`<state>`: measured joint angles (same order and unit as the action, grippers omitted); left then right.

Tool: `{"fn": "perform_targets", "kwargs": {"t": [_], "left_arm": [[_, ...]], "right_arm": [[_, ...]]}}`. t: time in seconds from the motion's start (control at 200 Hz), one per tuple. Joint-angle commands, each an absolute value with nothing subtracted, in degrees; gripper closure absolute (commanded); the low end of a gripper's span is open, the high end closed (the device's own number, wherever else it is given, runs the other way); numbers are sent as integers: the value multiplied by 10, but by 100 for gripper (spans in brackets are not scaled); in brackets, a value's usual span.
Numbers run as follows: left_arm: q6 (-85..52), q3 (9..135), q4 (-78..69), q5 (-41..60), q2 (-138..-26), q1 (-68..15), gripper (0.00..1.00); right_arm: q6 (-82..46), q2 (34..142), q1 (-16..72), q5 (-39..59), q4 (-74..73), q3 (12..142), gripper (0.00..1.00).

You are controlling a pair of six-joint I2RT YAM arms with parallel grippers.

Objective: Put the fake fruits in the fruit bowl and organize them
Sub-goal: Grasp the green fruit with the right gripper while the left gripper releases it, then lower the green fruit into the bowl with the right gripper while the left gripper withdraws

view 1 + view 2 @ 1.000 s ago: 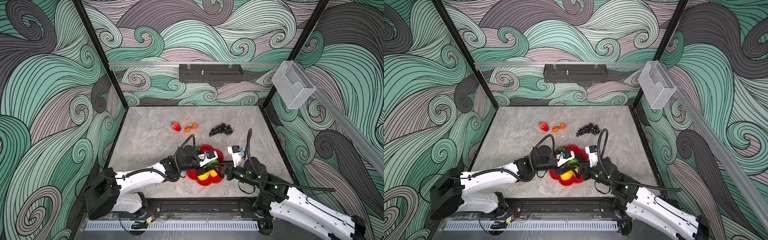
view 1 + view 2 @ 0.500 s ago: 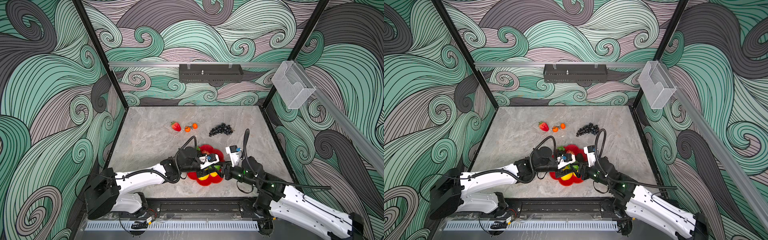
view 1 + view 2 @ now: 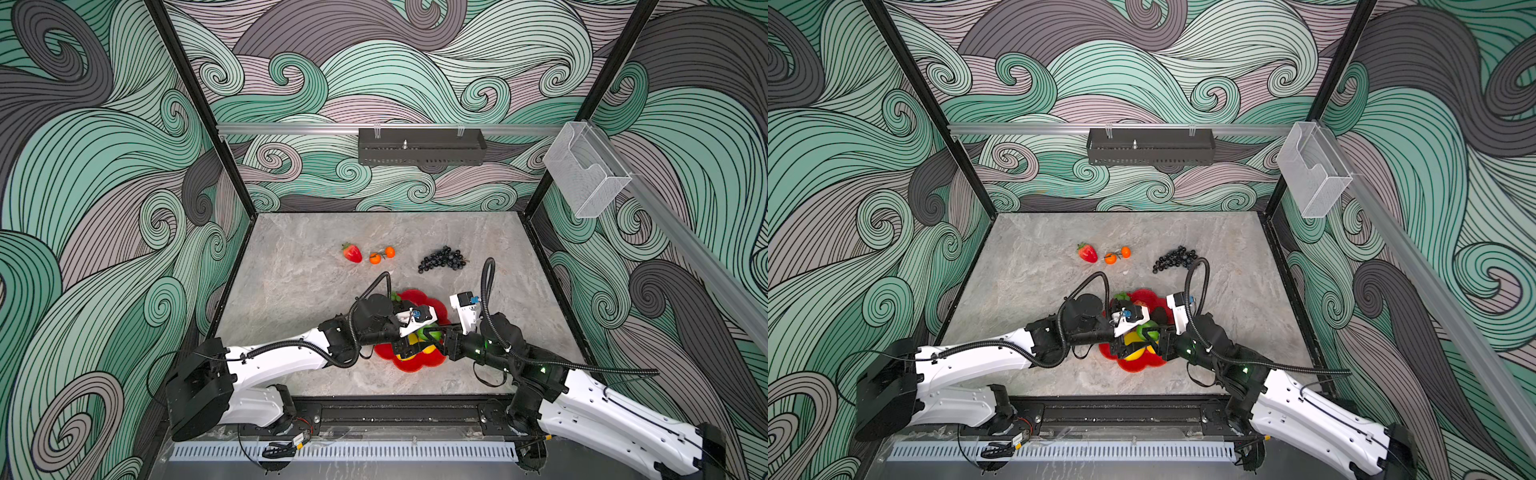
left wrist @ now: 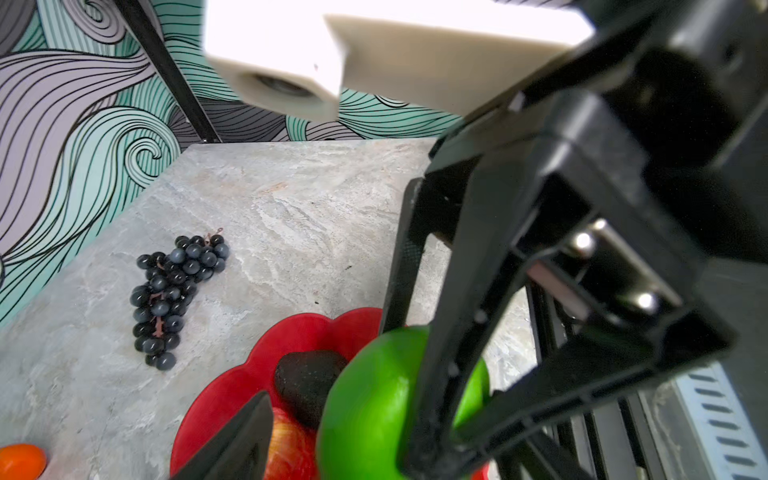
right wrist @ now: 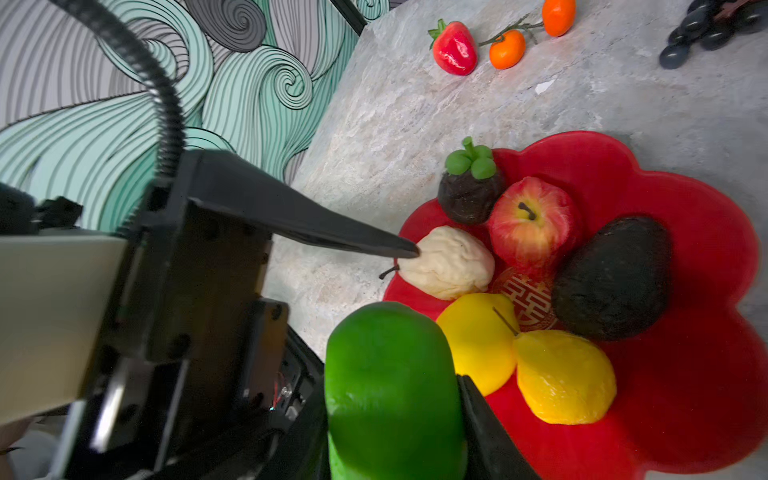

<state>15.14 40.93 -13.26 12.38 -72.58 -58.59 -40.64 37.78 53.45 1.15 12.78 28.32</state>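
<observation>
Red and glossy, the shallow plastic fruit bowl (image 5: 685, 374) with its scalloped flower rim sits on the grey marble-patterned tabletop (image 3: 291, 299), near the front edge between both arms. A gold ornamental Chinese-style character (image 5: 527, 297) is printed at its centre. Fruit covers part of it, so I cannot read it fully. Six fake fruits lie inside: a dark mangosteen (image 5: 467, 199) with a green cap, a red apple (image 5: 528, 224) touching it, a wrinkled beige lump (image 5: 451, 266), a black avocado (image 5: 615, 278), a smooth yellow fruit (image 5: 478, 340) and a yellow lemon (image 5: 565, 378) beside it.

The right gripper (image 4: 409, 374) is clenched on a shiny bright green fruit (image 4: 365, 411), one black finger on each side, holding it above the fruit bowl. The left gripper (image 3: 411, 344) is released: its visible finger (image 5: 332, 237) stands clear of the green fruit, with its tip over the beige lump.

Out on the tabletop, well apart from the fruit bowl toward the back, lie a red strawberry (image 3: 352, 253), two small oranges (image 3: 375, 259) on one stem just beside it, and a dark grape bunch (image 3: 441, 259) further right.
</observation>
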Motion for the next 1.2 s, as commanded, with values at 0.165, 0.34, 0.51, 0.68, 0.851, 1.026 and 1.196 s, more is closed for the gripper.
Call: {"fn": "perform_targets", "kwargs": {"t": [0.165,0.34,0.51,0.68,0.851,1.026,1.196], "left_arm": [[14,343,-108,-23,-598,-588,1],[-109,338,11,-138,-521,-565,1],[-186,337,72,-217,-489,-553,1],[-234,333,113,-291,-468,-539,1],[-275,321,148,-364,-447,-534,1],[-287,304,147,-380,-425,-533,1],[-294,296,150,-387,-409,-533,1]], "right_arm": [[-320,367,533,-91,202,305,60],[-315,388,533,-87,180,293,60],[-301,415,533,-74,158,297,60],[-302,462,537,-1,125,308,62],[-301,502,580,1,104,314,63],[-302,538,615,-9,101,323,63],[-304,581,647,-17,104,349,63]]}}
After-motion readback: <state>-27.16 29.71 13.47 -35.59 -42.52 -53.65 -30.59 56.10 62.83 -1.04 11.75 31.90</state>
